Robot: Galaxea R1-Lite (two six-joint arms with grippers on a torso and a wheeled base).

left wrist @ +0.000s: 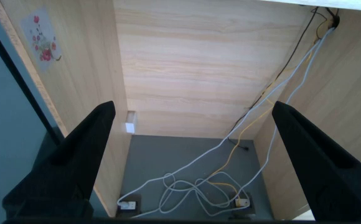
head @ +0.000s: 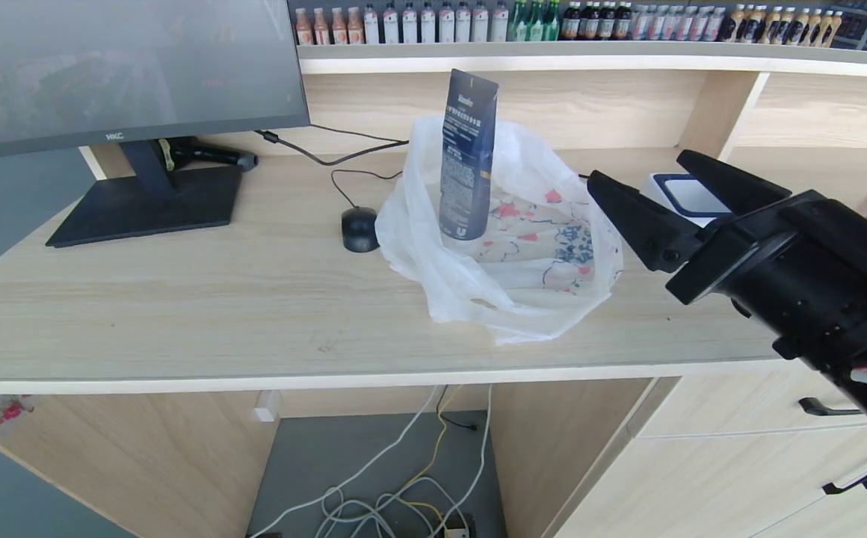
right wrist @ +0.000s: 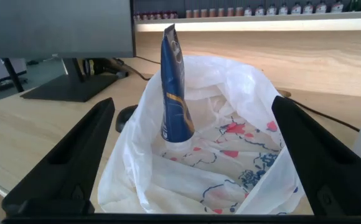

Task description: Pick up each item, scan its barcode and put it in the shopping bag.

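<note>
A tall dark blue pouch (head: pixel 468 155) stands upright inside the white plastic shopping bag (head: pixel 508 291) on the wooden counter. In the right wrist view the blue pouch (right wrist: pixel 175 93) rises from the bag (right wrist: pixel 255 106). My right gripper (head: pixel 654 190) hovers open just right of the bag, nothing between its fingers. My left gripper (left wrist: pixel 193 155) hangs open below the counter, facing the knee space with cables.
A monitor (head: pixel 127 67) on its stand fills the counter's back left, with a handheld scanner (head: pixel 209 155) behind it and a mouse (head: pixel 359 228) left of the bag. A white and blue box (head: pixel 684 196) sits behind my right gripper. Drawers (head: pixel 777 418) lie below right.
</note>
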